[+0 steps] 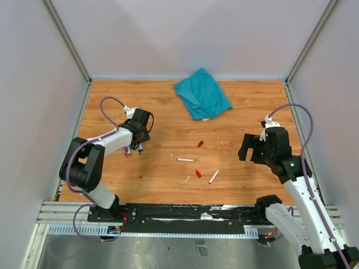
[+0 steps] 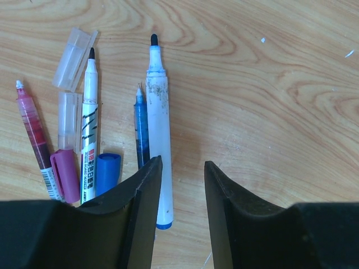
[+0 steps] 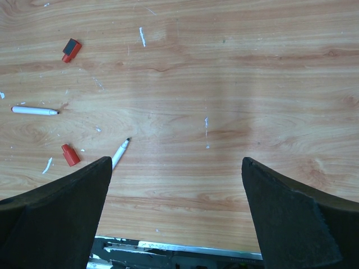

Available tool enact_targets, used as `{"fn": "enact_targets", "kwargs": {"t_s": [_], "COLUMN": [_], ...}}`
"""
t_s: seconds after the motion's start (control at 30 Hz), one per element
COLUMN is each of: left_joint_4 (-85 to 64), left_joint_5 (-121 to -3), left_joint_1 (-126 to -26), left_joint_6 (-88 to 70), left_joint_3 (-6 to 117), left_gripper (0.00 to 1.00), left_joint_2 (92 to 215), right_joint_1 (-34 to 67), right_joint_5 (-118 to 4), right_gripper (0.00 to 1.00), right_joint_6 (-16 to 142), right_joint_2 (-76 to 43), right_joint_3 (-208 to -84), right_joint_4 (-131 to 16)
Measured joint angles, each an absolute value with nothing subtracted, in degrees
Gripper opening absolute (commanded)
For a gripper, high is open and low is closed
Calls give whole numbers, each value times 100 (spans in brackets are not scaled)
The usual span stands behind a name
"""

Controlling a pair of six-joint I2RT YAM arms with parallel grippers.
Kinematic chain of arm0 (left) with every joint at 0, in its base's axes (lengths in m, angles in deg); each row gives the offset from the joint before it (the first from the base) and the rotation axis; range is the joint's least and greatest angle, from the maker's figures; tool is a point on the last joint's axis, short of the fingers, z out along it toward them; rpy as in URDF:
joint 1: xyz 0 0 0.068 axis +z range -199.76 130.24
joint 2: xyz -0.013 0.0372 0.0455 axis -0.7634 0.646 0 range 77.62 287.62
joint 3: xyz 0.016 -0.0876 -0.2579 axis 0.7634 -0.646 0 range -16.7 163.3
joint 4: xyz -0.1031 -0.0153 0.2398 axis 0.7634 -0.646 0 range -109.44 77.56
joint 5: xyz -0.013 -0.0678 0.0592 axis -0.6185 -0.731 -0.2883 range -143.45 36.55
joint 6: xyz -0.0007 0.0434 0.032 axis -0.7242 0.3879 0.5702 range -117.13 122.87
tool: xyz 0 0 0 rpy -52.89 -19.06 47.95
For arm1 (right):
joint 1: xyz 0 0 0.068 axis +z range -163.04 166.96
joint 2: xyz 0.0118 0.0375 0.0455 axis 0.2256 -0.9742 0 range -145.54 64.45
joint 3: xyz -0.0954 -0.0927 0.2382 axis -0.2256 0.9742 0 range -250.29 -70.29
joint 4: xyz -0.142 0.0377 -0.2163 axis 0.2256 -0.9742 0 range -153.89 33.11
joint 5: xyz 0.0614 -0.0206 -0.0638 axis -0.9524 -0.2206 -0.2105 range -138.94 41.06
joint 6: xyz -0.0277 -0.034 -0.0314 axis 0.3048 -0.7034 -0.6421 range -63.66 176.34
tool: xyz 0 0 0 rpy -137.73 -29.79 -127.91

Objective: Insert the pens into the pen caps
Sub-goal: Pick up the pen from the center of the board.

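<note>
My left gripper (image 2: 182,168) hangs low over a cluster of pens at the table's left (image 1: 133,148). Its jaws stand partly apart, gripping nothing. A white marker with a dark tip (image 2: 159,134) lies beside the left finger, its blue end showing in the gap. Next to it lie a blue pen (image 2: 141,126), a white pen with black print (image 2: 89,123) and a red pen (image 2: 33,134). A blue cap (image 2: 107,172) and a purple cap (image 2: 65,174) lie close by. My right gripper (image 3: 176,168) is wide open and empty. Left of it lie two white pens (image 3: 33,110) (image 3: 119,152) and two red caps (image 3: 70,154) (image 3: 70,50).
A crumpled teal cloth (image 1: 202,93) lies at the back of the table. Two clear plastic caps (image 2: 74,59) (image 2: 68,120) sit among the left cluster. Small white scraps dot the wood. White walls close in the table on three sides, and a metal rail (image 1: 185,216) runs along the near edge.
</note>
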State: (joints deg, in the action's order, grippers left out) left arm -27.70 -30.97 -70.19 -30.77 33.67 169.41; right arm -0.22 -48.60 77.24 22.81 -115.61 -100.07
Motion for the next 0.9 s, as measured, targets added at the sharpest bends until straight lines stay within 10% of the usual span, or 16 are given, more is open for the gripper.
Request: {"fn": "enact_targets", "kwargs": {"t_s": [0.9], "left_joint_4": [-2722], "left_joint_5": [-2872], "left_joint_1": [-7017], "left_joint_6": [-3187], "left_joint_3": [3365], "left_gripper": [39], "left_joint_2": [17064], "right_joint_1": [-22], "right_joint_5": [-4895], "right_gripper": [98], "right_joint_6": [7724], "right_joint_2": [2261], "right_joint_3": [-11559], "right_joint_4": [-10001]}}
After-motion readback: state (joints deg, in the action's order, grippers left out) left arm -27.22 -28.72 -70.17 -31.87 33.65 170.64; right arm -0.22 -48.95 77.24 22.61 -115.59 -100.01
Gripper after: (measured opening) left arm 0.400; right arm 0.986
